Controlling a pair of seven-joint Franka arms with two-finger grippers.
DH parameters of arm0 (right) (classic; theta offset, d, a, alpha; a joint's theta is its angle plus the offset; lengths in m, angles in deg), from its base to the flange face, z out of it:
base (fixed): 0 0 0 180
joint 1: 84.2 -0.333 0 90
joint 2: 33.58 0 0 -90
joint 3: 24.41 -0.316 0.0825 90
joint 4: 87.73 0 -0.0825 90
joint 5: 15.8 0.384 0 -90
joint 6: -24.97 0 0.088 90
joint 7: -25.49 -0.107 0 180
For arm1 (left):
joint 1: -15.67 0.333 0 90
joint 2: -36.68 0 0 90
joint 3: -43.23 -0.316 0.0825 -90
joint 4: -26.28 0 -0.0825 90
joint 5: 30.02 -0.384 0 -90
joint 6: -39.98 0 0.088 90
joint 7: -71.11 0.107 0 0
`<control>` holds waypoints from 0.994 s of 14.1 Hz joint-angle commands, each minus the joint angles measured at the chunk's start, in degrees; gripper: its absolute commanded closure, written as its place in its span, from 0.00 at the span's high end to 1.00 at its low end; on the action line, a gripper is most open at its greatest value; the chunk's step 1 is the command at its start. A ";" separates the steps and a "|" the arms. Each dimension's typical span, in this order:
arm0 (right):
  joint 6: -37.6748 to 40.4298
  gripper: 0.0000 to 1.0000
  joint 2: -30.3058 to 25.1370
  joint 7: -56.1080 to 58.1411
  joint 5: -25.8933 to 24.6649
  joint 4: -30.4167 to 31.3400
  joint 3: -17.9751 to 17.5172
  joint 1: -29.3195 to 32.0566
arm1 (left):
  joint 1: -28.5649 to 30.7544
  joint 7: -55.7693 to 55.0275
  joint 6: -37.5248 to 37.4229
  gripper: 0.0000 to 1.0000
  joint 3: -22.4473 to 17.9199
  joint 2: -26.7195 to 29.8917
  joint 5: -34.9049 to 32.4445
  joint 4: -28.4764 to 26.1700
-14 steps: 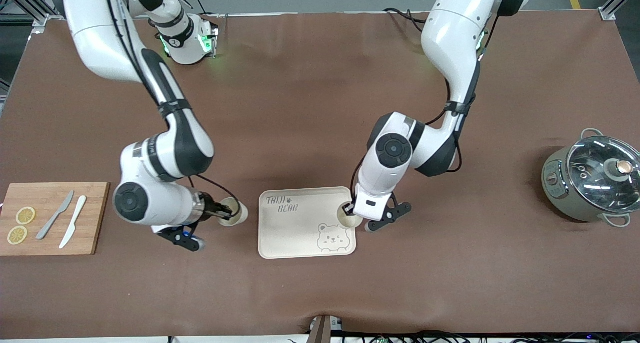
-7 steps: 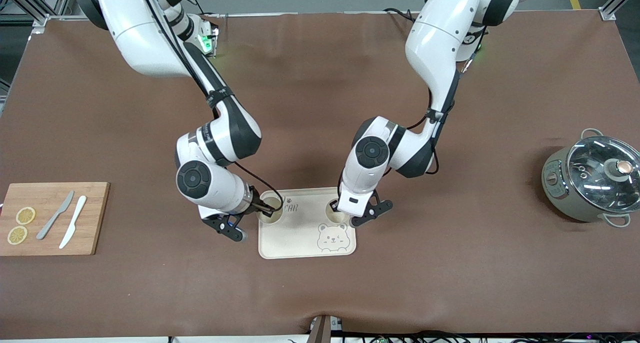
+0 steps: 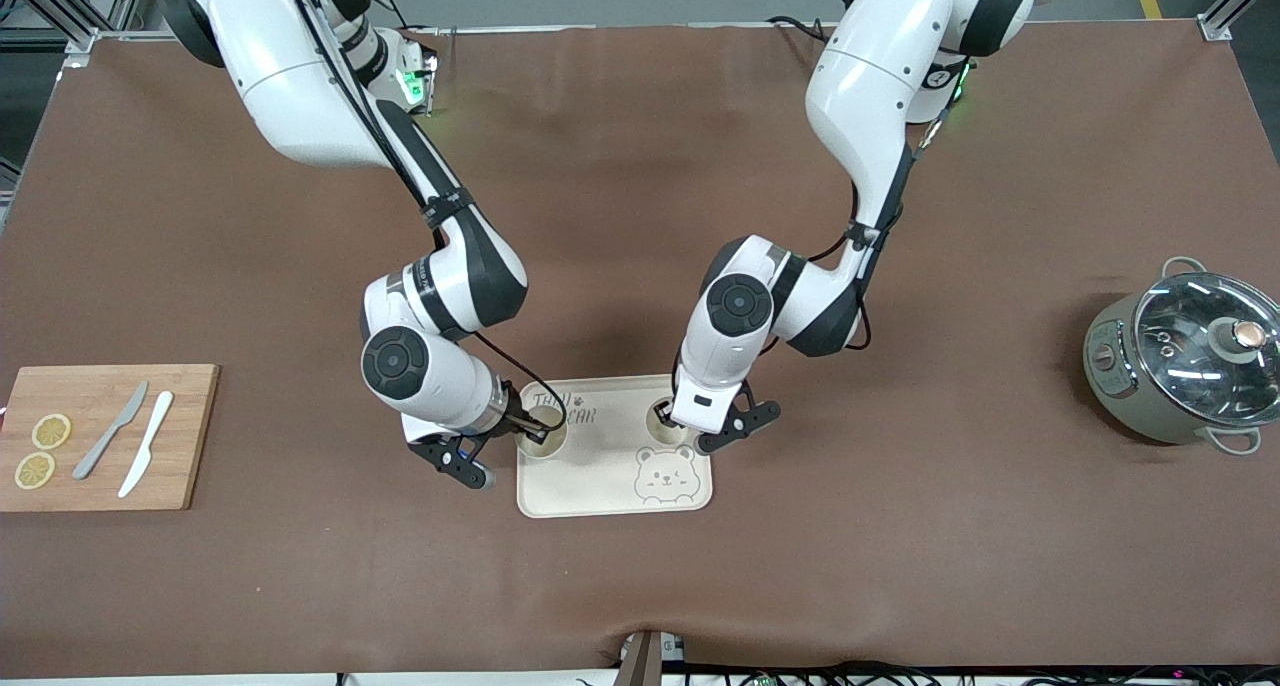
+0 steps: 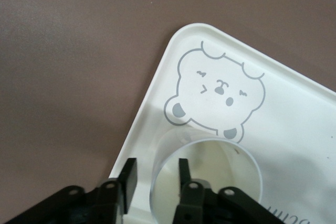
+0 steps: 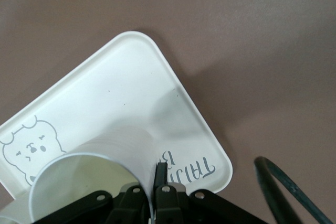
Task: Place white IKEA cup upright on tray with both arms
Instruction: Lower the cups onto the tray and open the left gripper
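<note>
Cups, two of them, pale and round-mouthed, are upright, one standing on and the other held just above the tray (image 3: 610, 466), a cream rectangle with rounded corners, a raised rim, grey "TAIJI BEAR" lettering and a bear-face drawing. One cup (image 3: 541, 439) is being held over the tray's edge toward the right arm's end of the surface (image 3: 640, 216), just beside the lettering; the right gripper (image 3: 528, 426) is pinching its rim, one finger inside the mouth and the other outside, though in the right wrist view only one finger (image 5: 160, 174) is showing clearly against the cup's wall (image 5: 79, 174), and the cup's base is cut off. The other cup (image 3: 663, 424) is sitting toward the left arm's end of the tray, just beside the bear's head; the left gripper (image 3: 672, 416) is straddling its wall. In the left wrist view the inner finger (image 4: 184, 169) is standing clear of the wall inside that cup (image 4: 210, 174), while the outer finger is standing slightly off the wall, so the jaws are looking spread. From the front camera both cups are mostly hidden under the wrists. A wooden board (image 3: 105, 436) with lemon slices and two knives and a lidded pot (image 3: 1185, 361) are sitting well apart at the two ends.
</note>
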 commanded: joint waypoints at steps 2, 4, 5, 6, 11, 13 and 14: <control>-2.82 0.00 1.58 -3.22 -0.84 0.17 0.36 -1.63 | 0.08 -0.18 -0.12 0.89 -0.61 0.89 -0.20 0.92; -3.61 0.00 2.38 -3.66 -1.19 0.17 0.36 -2.07 | 0.86 0.17 -0.56 0.92 -0.79 2.81 -0.20 0.92; -4.05 0.00 2.64 -3.66 -1.19 0.17 0.36 -2.24 | 1.83 0.26 -0.65 0.96 -0.88 3.61 -0.20 0.83; -4.58 0.00 2.90 -4.01 -1.19 0.17 0.36 -2.33 | 2.79 0.52 -0.65 1.00 -0.88 4.23 -0.38 0.74; -6.59 0.00 4.48 -6.30 -3.65 0.17 0.36 -3.39 | 7.54 7.53 -7.31 1.00 -0.88 9.14 -0.82 0.22; -6.95 0.00 4.84 -6.39 -3.74 0.17 0.36 -3.48 | 9.82 11.75 -11.17 1.00 -0.79 11.43 -0.82 -0.22; -6.87 0.00 4.84 -6.30 -3.74 0.17 0.36 -3.48 | 10.62 13.43 -12.85 1.00 -0.79 12.40 -0.82 -0.31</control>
